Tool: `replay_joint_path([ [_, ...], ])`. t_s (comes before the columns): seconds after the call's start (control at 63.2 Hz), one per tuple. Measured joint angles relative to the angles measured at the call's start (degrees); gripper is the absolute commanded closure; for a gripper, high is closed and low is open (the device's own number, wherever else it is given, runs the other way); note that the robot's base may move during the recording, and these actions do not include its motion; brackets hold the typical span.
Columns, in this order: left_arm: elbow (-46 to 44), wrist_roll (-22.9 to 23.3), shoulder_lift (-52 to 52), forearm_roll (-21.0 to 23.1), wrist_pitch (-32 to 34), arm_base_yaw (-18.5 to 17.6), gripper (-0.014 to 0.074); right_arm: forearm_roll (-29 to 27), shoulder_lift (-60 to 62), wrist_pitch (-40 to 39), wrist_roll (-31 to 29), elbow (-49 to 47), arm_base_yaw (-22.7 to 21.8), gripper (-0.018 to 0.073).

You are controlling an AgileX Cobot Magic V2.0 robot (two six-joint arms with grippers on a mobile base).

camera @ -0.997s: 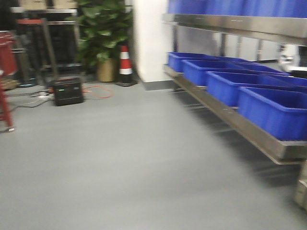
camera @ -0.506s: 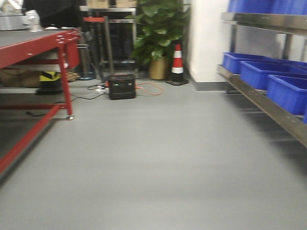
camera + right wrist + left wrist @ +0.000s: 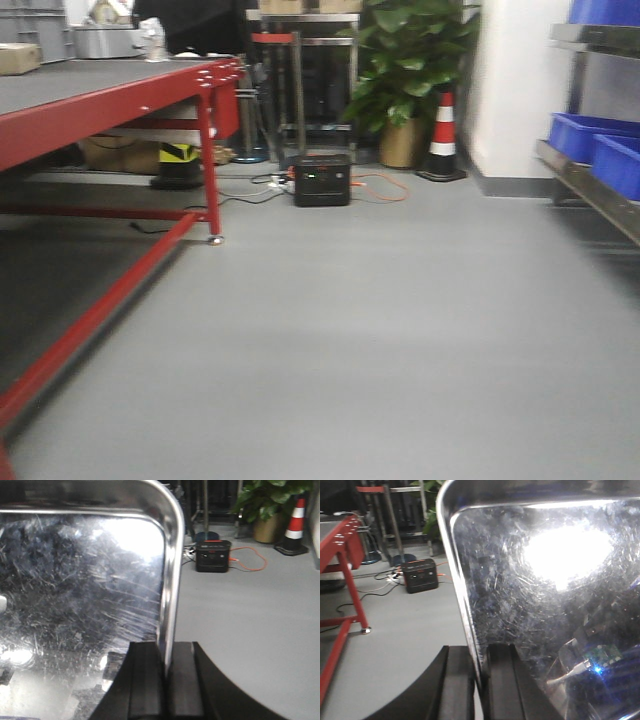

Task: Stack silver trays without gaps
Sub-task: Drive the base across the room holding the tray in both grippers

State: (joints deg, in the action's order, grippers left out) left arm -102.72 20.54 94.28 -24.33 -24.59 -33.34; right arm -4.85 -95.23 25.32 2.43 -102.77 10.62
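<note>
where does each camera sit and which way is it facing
Front: low, facing ahead over grey floor to red table, black power box; no robot body shows.
Left wrist: behind left fingers pinching silver tray rim, looking forward.
Right wrist: behind right fingers pinching its other rim.
Shared: tray in both wrists; power box in all.

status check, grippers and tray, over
Left gripper shut on silver tray rim. Right gripper shut on its other rim. Red table ahead left, blue bins right.
</note>
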Motion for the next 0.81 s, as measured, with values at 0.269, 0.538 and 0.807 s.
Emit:
replay_joint_path([
  [0.269, 0.0, 0.0, 0.0, 0.0, 0.0, 0.0, 0.0585, 0.0, 0.0, 0.0, 0.0, 0.0, 0.0, 0.064],
  [0.538, 0.0, 0.0, 0.0, 0.0, 0.0, 0.0, 0.0585, 0.0, 0.0, 0.0, 0.0, 0.0, 0.0, 0.064],
  [0.807, 0.0, 0.0, 0.0, 0.0, 0.0, 0.0, 0.0585, 0.0, 0.0, -0.1, 0.0, 0.0, 0.0, 0.064],
])
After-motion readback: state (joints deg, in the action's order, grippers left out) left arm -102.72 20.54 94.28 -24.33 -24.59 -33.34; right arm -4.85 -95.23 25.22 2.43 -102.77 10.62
